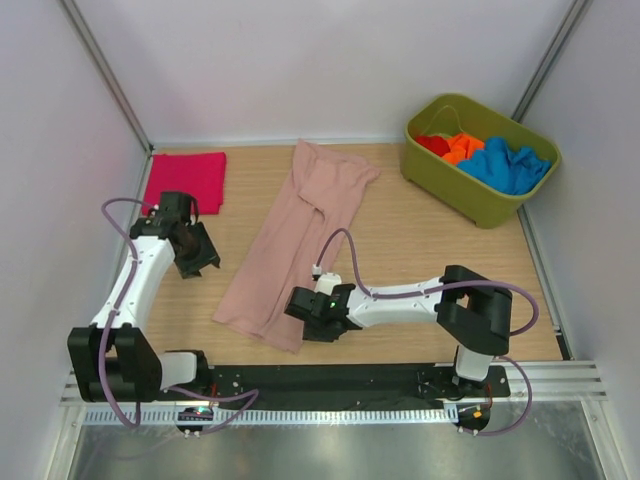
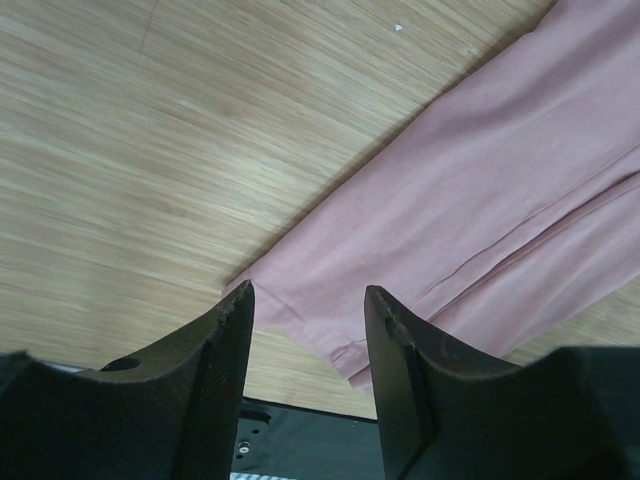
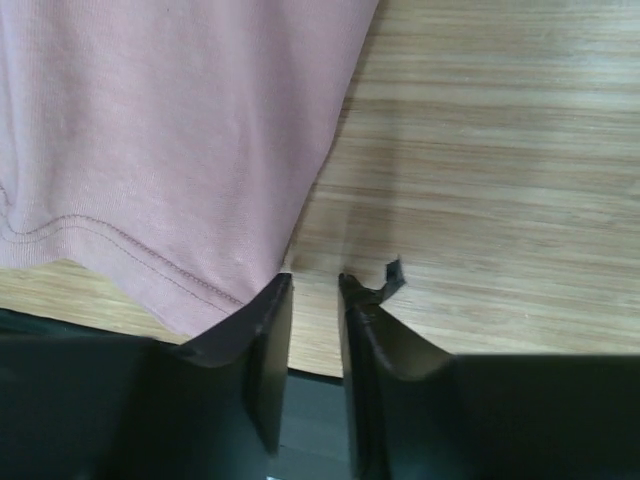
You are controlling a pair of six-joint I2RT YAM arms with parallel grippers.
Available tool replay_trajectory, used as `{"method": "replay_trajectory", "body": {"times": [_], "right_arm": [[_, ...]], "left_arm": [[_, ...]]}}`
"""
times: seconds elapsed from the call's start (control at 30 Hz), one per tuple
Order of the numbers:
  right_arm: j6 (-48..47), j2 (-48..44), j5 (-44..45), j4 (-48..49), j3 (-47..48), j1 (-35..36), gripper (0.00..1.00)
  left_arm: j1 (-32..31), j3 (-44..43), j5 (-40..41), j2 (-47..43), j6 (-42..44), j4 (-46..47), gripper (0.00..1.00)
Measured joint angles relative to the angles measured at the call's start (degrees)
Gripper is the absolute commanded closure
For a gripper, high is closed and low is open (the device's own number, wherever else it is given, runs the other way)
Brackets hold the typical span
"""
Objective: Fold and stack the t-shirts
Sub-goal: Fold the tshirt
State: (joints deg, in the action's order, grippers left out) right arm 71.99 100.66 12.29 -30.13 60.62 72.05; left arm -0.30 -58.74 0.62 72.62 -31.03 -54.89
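A dusty-pink t-shirt (image 1: pixel 300 225) lies folded into a long strip, running diagonally across the middle of the table. A magenta t-shirt (image 1: pixel 186 180) lies folded flat at the back left. Red (image 1: pixel 433 144), orange (image 1: pixel 462 148) and blue (image 1: pixel 508 165) t-shirts are bunched in the green tub. My left gripper (image 1: pixel 203 260) hovers open left of the pink strip; in its wrist view the fingers (image 2: pixel 228 340) frame the shirt's near corner (image 2: pixel 330 330). My right gripper (image 1: pixel 298 312) sits low at the strip's near right corner, jaws narrowly apart over bare wood, the hem (image 3: pixel 150 265) just beside its left finger (image 3: pixel 262 320).
The olive-green tub (image 1: pixel 470 200) stands at the back right corner. White walls close in the table on three sides. The black base rail (image 1: pixel 330 380) runs along the near edge. A torn scrap of pad sticks up from my right fingertip (image 3: pixel 392 277).
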Motion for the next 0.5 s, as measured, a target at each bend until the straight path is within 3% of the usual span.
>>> {"method": "replay_trajectory", "body": {"times": [0.03,0.17,0.33,0.5], "right_arm": [[0.0,0.11,0.04,0.13,-0.04,0.0,0.78],[-0.11,0.13,0.02,0.35,-0.2,0.0,0.86],[0.83,0.11,-0.26,0.31,-0.2,0.13,0.66],[4.46,-0.31,-0.26,0.17,-0.04,1.73,0.61]], "left_arm": [[0.0,0.07,0.0,-0.24,0.0,0.11,0.49],[0.0,0.94,-0.02,-1.86,0.02,0.87,0.48],[0.0,1.14,0.37,-2.32,0.04,1.27,0.49],[0.0,1.51,0.39,-2.32,0.02,1.75,0.49]]}}
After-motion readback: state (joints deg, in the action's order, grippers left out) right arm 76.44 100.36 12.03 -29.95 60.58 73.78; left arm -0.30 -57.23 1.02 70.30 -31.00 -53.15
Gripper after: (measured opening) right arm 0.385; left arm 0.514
